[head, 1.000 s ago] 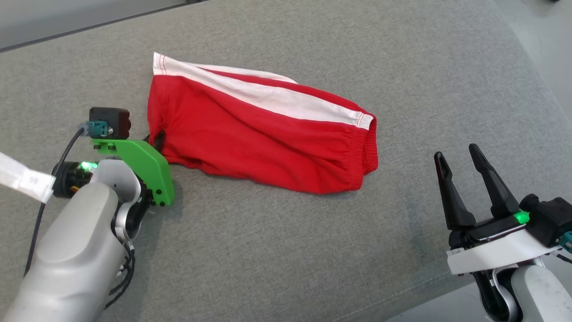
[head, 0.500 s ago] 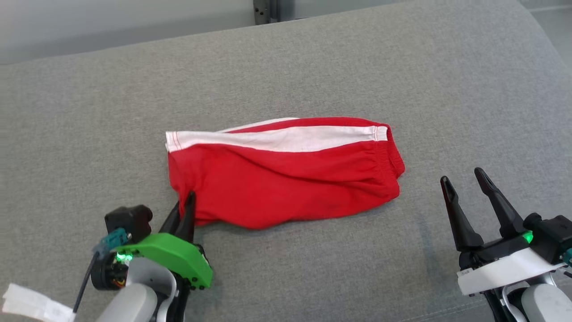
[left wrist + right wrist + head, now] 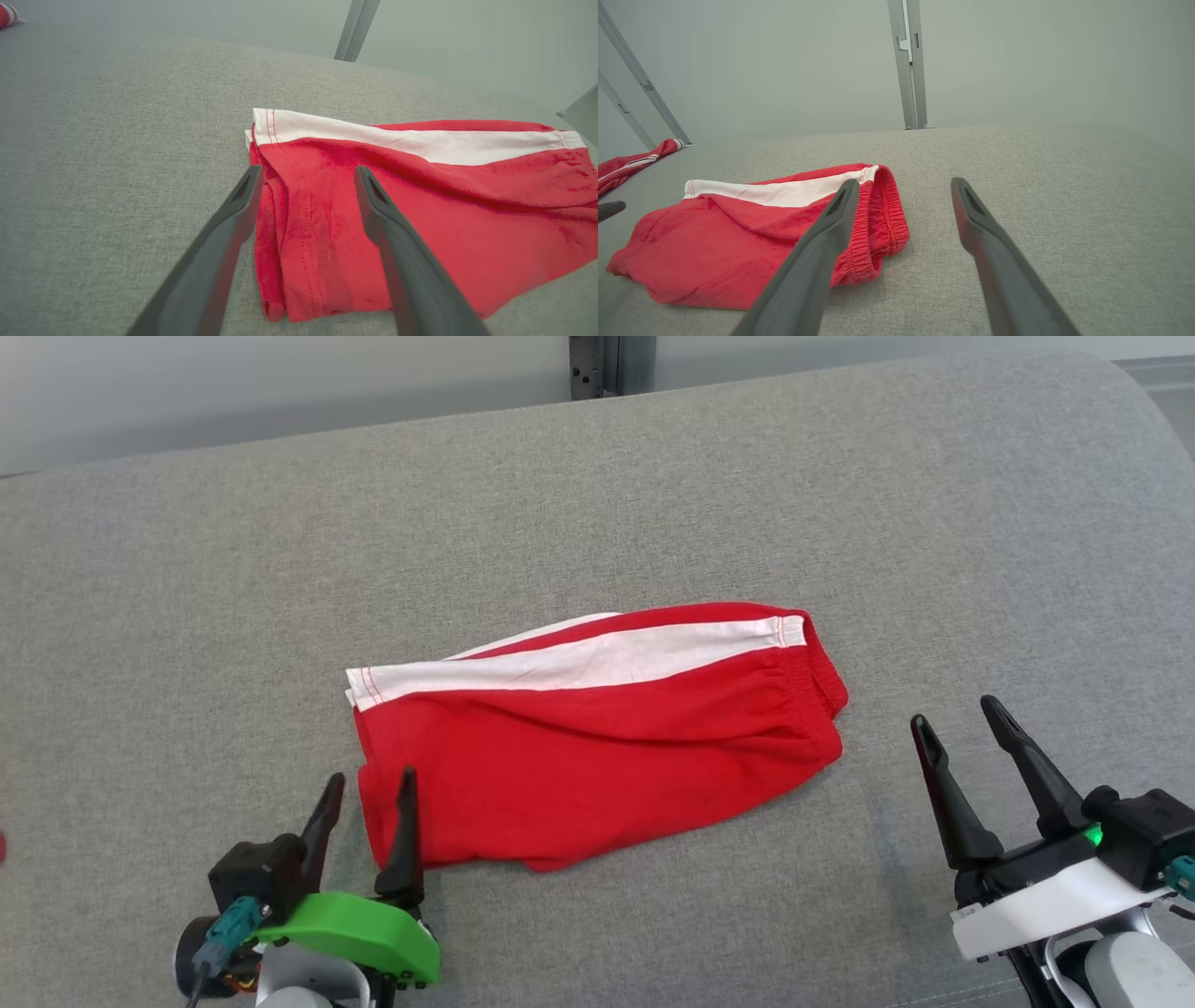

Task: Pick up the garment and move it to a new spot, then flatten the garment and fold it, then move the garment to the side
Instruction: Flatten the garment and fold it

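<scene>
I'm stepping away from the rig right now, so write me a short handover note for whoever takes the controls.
Left gripper: open, at the garment's left edge, holding nothing.
Right gripper: open, apart from it, beyond its waistband end.
Garment: lies folded and fairly flat on the grey cushion.
Done: flattening and folding, apparently.
To do: judge whether this spot counts as the side; if not, regrip and shift it.
</scene>
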Controlling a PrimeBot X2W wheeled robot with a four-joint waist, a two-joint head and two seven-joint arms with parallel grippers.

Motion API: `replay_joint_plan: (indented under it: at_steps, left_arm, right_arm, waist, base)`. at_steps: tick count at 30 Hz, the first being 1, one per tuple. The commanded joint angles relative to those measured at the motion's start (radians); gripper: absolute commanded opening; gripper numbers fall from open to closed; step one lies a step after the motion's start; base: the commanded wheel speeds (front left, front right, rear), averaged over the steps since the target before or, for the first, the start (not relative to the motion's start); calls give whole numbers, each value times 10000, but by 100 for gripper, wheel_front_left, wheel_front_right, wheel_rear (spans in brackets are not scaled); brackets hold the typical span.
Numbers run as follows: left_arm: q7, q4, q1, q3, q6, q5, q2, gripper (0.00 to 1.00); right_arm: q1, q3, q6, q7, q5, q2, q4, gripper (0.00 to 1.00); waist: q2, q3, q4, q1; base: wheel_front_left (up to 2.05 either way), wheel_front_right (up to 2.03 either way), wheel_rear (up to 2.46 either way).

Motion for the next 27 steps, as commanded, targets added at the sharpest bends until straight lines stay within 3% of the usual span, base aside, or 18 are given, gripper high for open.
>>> replay_joint_plan:
  at_steps: [1, 3, 5, 8, 11, 21, 27]
  left_arm:
    - [-282, -14, 371, 245, 216, 257, 9, 100]
    - [-496, -178, 686, 506, 446, 780, 127, 100]
    - [-554, -876, 1344, 1376, 871, 1980, -47, 100]
    - [-543, -1680, 2232, 2284, 893, 2937, -512, 100]
    - [-542, -2135, 2788, 2968, 517, 3478, -1037, 100]
    - [-535, -2256, 3333, 4389, -1474, 4731, -2473, 100]
    - [-535, -2040, 3209, 4906, -2137, 5051, -2888, 100]
  right_arm:
    - [-70, -93, 1, -29, -111, -47, 19, 100]
    - [-68, -139, 2, -29, -204, -72, 43, 100]
    - [-176, -272, 1, -29, -330, -178, 186, 100]
    - [-443, -265, 1, 194, -490, -281, 482, 100]
    - [-815, -206, 1, 730, -611, -218, 815, 100]
    - [-2664, 696, -2, 2339, -1025, 479, 2749, 100]
    - [-3227, 1049, -5, 2461, -1334, 479, 4163, 100]
  waist:
    - [0, -46, -67, 0]
    - [0, -149, -108, 0]
    - [0, -317, -91, 0]
    - [0, -436, -10, 0]
    - [0, -540, 152, 0]
    - [0, -421, 679, 0]
    - [0, -239, 1019, 0]
  base:
    - [0, 0, 0]
    - [0, 0, 0]
    - [0, 0, 0]
    - [0, 0, 0]
    - [0, 0, 0]
    - [0, 0, 0]
    - [0, 0, 0]
